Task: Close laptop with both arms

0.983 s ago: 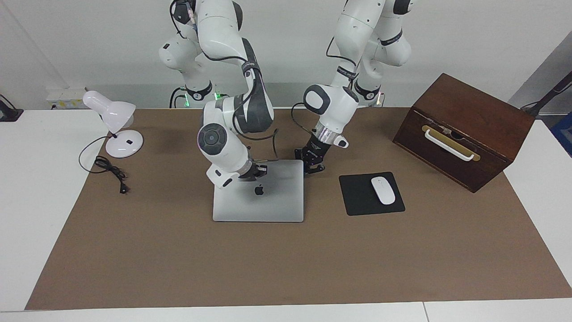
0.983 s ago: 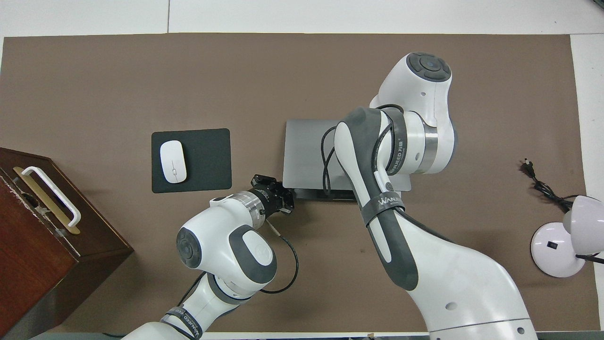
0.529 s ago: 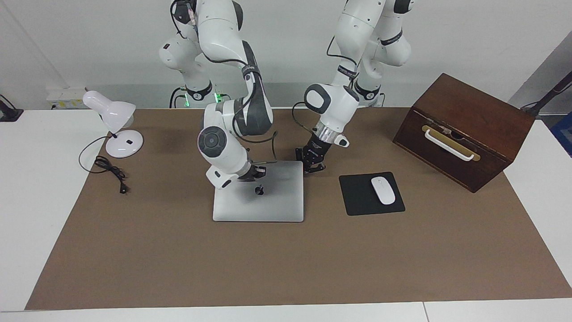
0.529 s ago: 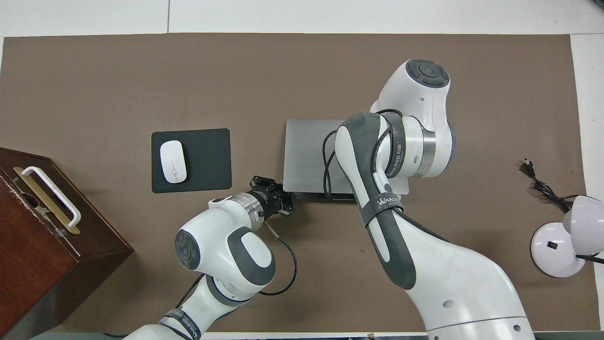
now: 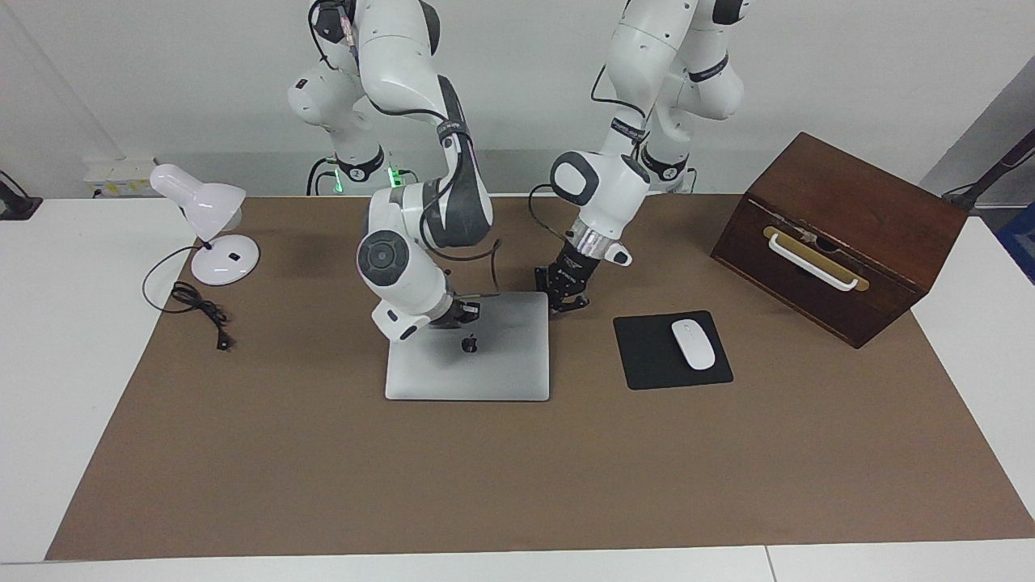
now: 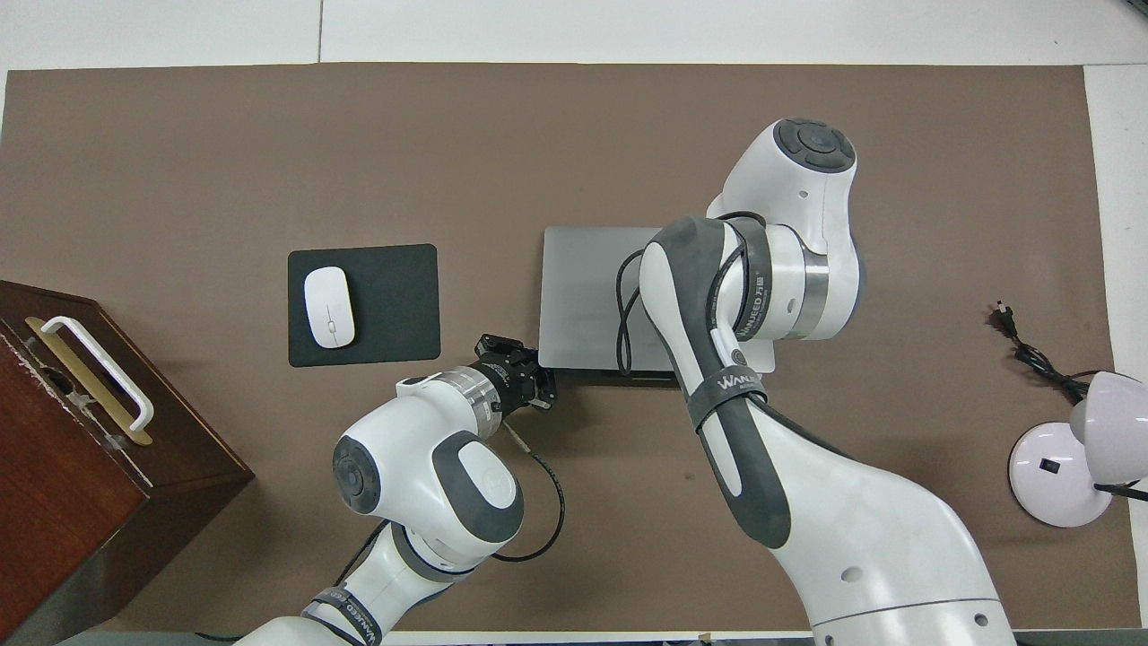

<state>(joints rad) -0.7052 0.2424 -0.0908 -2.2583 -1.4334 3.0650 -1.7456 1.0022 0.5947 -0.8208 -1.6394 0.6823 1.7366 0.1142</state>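
Laptop (image 5: pixel 477 360): flat silver-grey slab, lid almost down, mid-table on the brown mat (image 5: pixel 323 469).
Right gripper (image 5: pixel 462 314): on the lid near the free edge; finger gap cannot be made out.
Left gripper (image 5: pixel 568 301): at the laptop's corner; finger gap unclear.
Surroundings: black mouse pad (image 5: pixel 647 360), white mouse (image 5: pixel 694 344), wooden box (image 5: pixel 841 234), white lamp (image 5: pixel 206 218).

Right gripper (image 5: pixel 463 314) reaches low from a bent arm; left gripper (image 5: pixel 566 301) points steeply down alongside it.
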